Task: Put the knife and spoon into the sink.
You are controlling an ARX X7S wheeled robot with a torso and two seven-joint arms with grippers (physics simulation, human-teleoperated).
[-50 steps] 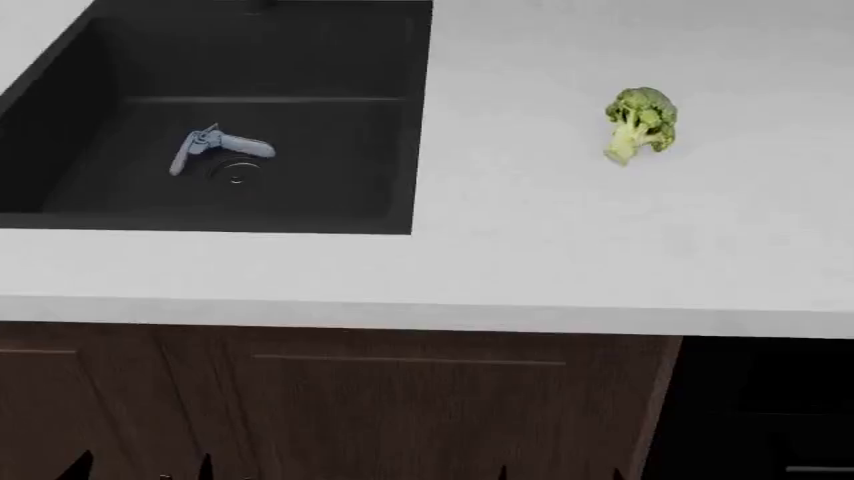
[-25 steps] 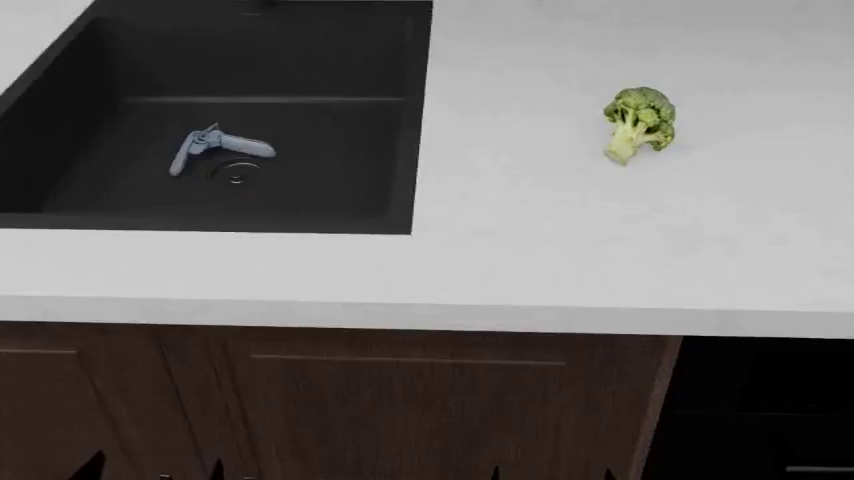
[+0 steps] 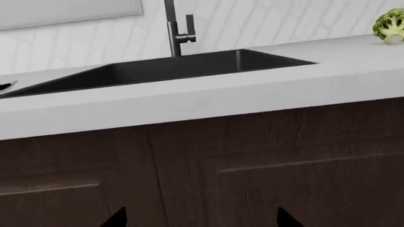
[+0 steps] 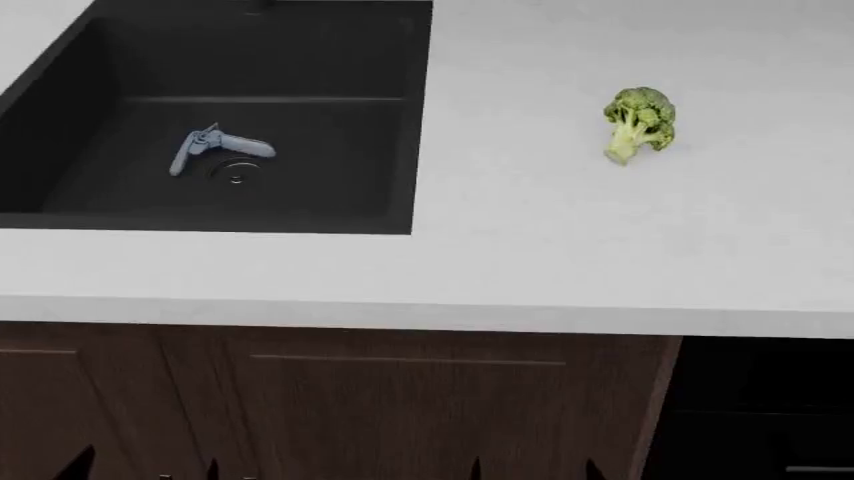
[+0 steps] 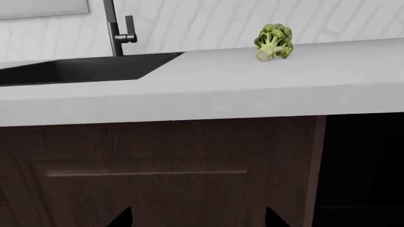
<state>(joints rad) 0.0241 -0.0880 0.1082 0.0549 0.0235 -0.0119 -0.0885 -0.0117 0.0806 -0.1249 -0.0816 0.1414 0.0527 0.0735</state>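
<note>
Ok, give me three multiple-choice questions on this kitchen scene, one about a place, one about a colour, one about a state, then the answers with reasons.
1. Where does the blue-grey hinged tool lie?
A. on the counter
B. on the sink floor near the drain
C. on the cabinet door

2. What colour is the sink?
A. white
B. steel
C. black

3. How do both grippers stand?
A. open, holding nothing
B. shut on the broccoli
C. shut on the tap

Answers: B, the tool lies beside the drain; C, the basin is matte black against the pale counter; A, the left gripper and right gripper show spread fingertips with nothing between them.
</note>
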